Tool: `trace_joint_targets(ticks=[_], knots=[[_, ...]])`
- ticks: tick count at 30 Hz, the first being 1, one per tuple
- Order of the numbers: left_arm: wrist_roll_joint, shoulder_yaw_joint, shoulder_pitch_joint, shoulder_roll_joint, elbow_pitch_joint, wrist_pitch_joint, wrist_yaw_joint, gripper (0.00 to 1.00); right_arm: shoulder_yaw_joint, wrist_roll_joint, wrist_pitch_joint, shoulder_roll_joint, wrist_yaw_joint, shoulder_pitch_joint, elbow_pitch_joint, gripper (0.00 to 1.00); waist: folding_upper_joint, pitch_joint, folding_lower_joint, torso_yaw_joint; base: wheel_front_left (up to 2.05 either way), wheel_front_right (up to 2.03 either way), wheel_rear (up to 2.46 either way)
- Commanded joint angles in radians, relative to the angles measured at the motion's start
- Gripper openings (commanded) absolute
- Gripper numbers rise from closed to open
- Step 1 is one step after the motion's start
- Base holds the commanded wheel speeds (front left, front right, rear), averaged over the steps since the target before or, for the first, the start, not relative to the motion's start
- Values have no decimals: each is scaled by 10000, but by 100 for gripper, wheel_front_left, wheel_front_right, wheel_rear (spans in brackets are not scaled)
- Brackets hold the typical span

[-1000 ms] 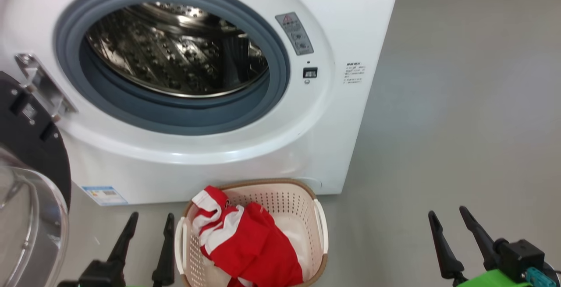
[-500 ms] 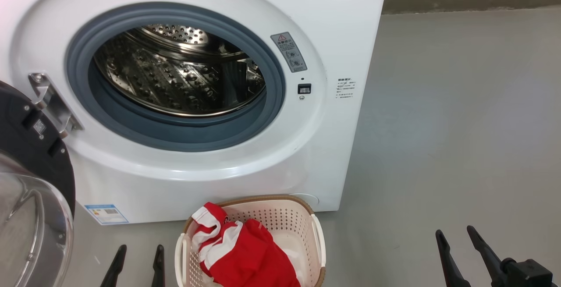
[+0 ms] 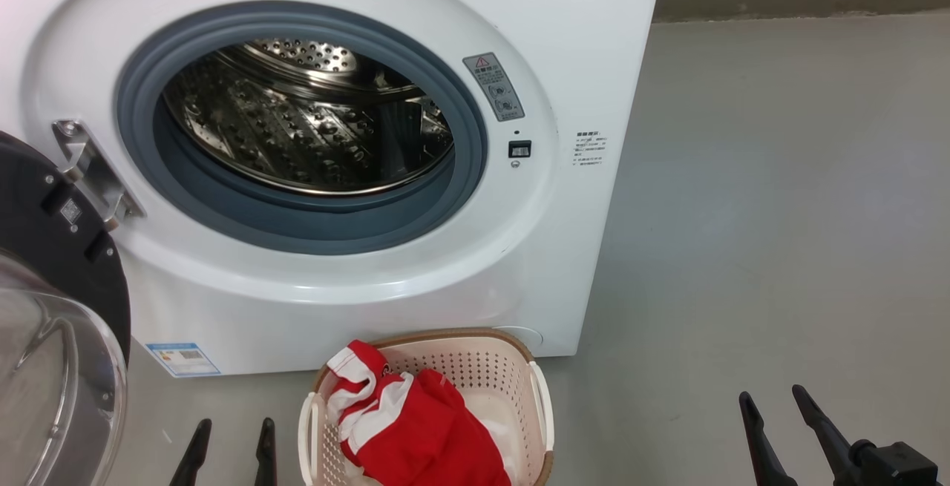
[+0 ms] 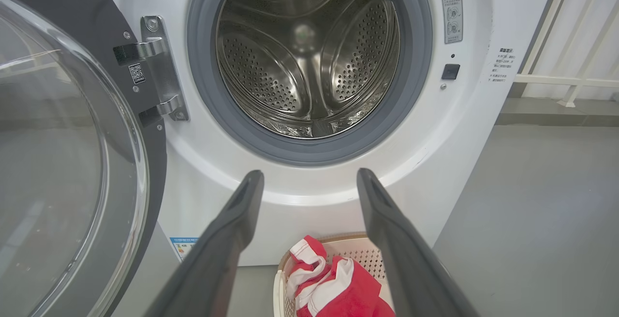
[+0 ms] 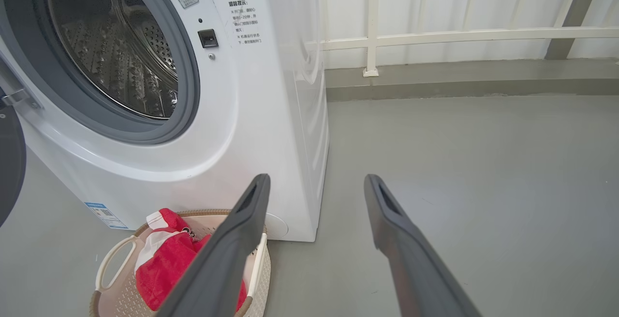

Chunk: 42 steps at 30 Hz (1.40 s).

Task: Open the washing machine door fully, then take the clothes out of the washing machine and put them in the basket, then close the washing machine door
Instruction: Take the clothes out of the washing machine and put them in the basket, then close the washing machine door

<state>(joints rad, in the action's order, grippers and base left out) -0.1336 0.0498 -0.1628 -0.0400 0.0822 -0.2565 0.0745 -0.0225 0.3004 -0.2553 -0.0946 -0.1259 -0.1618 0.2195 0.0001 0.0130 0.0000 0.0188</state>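
White, box-shaped front-loading washing machine (image 3: 334,300): one unit, standing on a grey floor (image 3: 779,211). Its one round door (image 3: 44,248), a glossy black ring around a bulging clear glass bowl, is swung wide open to the robot's left on a metal hinge (image 3: 93,174). That leaves the grey rubber ring (image 3: 297,226) and perforated steel drum (image 3: 312,122) exposed. One cream-white perforated plastic basket (image 3: 482,367) with a brown rim and white side handles sits on the floor just in front of the machine's lower front. The red clothes with white panels (image 3: 423,427) lie in it as one heap, draped up to the left rim; the number of garments cannot be told. There are three labels on the machine front. A grey warning sticker with a red triangle (image 3: 493,87) sits right of the opening. A small block of Chinese print (image 3: 590,148) is further right. A blue-edged label (image 3: 183,358) is at the lower left. All are too small to read. The door ring carries a small code sticker (image 4: 137,73). Two grippers are in view, each with two dark fingers. The left gripper (image 3: 234,449) is low and left of the basket, aimed at the machine front. Its jaws are spread wide and hold nothing. The right gripper (image 3: 775,427) is low and well right of the basket, over bare floor. Its jaws are likewise wide apart and hold nothing.
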Motion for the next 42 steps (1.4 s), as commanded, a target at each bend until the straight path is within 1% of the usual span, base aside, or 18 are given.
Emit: trace_joint_targets(ticks=[1, 11, 27, 42], knots=[[-23, 314, 238, -103, -301, -53, -113, 100, 159, -48, -65, -166, -48, 120, -271, 100, -1, 1, 0, 0, 0, 0, 0], [130, 338, 283, -103, -170, -53, -128, 100, 157, -56, -65, -144, -48, 169, -246, 100, -1, -24, 0, -16, -20, 20, 0], [81, 317, 291, -103, -259, -53, -141, 100, 149, -54, -65, -114, -48, 213, -238, 100, -1, -6, 0, 46, -98, 98, 0], [-13, 181, 304, -103, -99, -53, -215, 100, 210, -62, -65, -114, -48, 240, -220, 100, -1, -75, 0, 206, -4, 4, 0]])
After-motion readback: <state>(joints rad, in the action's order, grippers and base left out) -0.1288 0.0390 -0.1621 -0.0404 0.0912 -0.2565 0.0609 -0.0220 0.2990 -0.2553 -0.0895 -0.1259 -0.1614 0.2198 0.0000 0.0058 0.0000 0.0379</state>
